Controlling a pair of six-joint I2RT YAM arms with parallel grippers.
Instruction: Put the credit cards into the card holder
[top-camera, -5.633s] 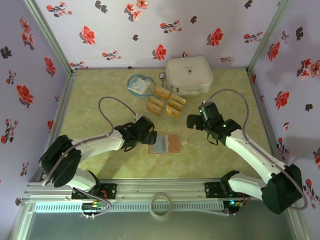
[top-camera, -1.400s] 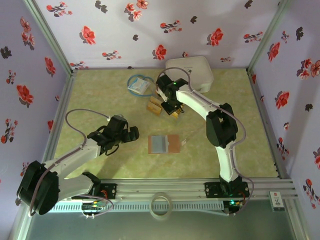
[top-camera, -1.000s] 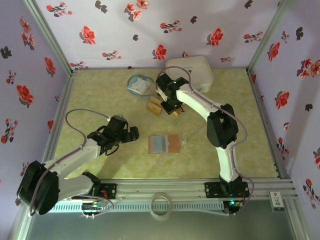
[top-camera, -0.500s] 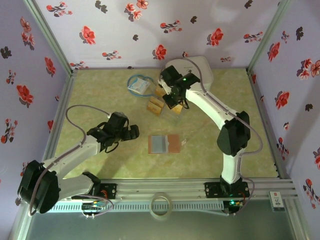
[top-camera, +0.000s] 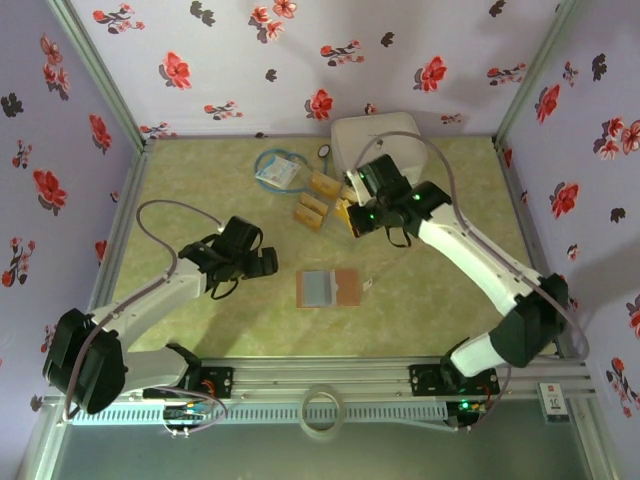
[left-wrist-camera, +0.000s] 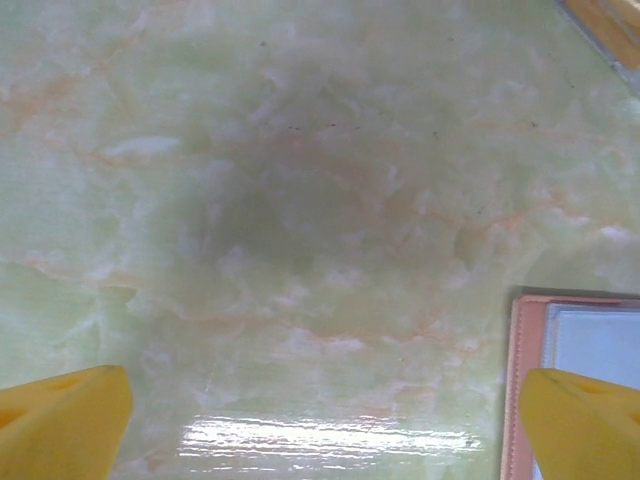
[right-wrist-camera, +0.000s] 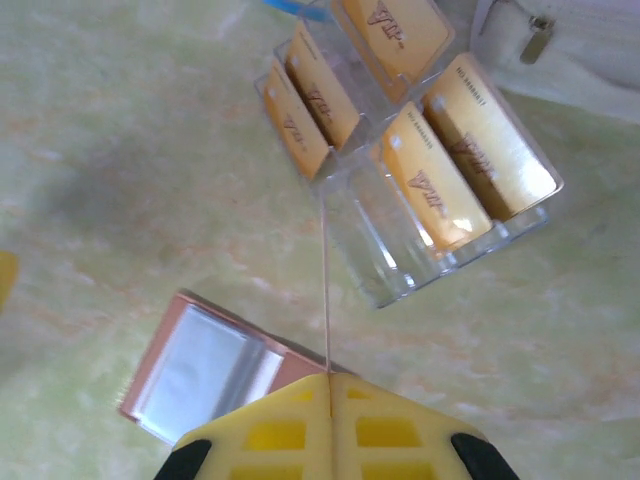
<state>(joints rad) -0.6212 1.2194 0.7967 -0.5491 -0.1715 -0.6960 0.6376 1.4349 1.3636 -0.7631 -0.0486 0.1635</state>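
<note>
Since half a second ago the right arm has drawn its wrist away from the card rack toward the white zippered case (top-camera: 385, 135) and its elbow has swung out to the right. The left arm has barely shifted.

The right gripper (right-wrist-camera: 330, 385) has its yellow fingers pressed together on one credit card (right-wrist-camera: 325, 290), seen edge-on as a thin pale line rising from between the tips. From above, this gripper (top-camera: 353, 220) hangs over the right end of the rack.

Beyond the held card stands the clear compartment rack (right-wrist-camera: 400, 265), with five more golden-tan credit cards (right-wrist-camera: 445, 165) leaning in its slots. The case's zipper pull (right-wrist-camera: 537, 40) lies just past the rack.

The card holder (right-wrist-camera: 205, 370) lies open and flat on the green marbled table (top-camera: 200, 200), well apart from the rack. Its grey-blue inside faces up (top-camera: 328, 288).

The left gripper (left-wrist-camera: 320, 425) has its fingers spread wide with bare table between them, and the card holder's corner (left-wrist-camera: 575, 340) sits by the right fingertip. From above, the left gripper (top-camera: 262, 264) is near the holder's left side, apart from it.

A blue-white packet (top-camera: 278, 172) rests left of the rack.
</note>
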